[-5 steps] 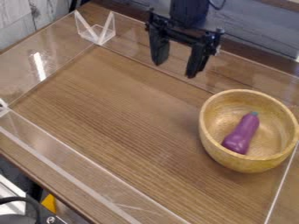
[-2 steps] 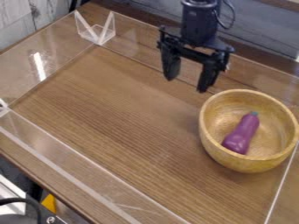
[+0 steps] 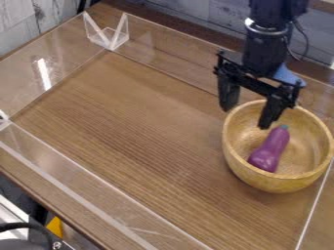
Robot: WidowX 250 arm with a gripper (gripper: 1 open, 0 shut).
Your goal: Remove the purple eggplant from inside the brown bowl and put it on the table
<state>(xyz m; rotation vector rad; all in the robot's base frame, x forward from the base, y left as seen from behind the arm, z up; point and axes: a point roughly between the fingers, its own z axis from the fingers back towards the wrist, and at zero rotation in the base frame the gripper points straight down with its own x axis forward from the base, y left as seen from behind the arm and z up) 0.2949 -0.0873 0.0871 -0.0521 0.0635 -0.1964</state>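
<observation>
Black gripper (image 3: 253, 105) with fingers spread, empty, pointing down over brown bowl's (image 3: 237, 156) far rim, purple eggplant (image 3: 271, 148) lying inside bowl, bowl on wood-grain table (image 3: 117, 117) at right.

One view only, so no overlap w/ another cam. It sits high, off the table's (image 3: 117, 117) near-right part, looking down at an angle toward the far left. Med distance: most of the tabletop fits, but the right edge and near-right part get cropped. Grain lines run diagonally, far-left to near-right. Clear walls (image 3: 104, 31) show along the far and left sides, plus the near edge. The bowl (image 3: 240, 156) lands at right, close to the frame edge; the gripper (image 3: 252, 108) enters from the top right, arm cut off by the frame.
</observation>
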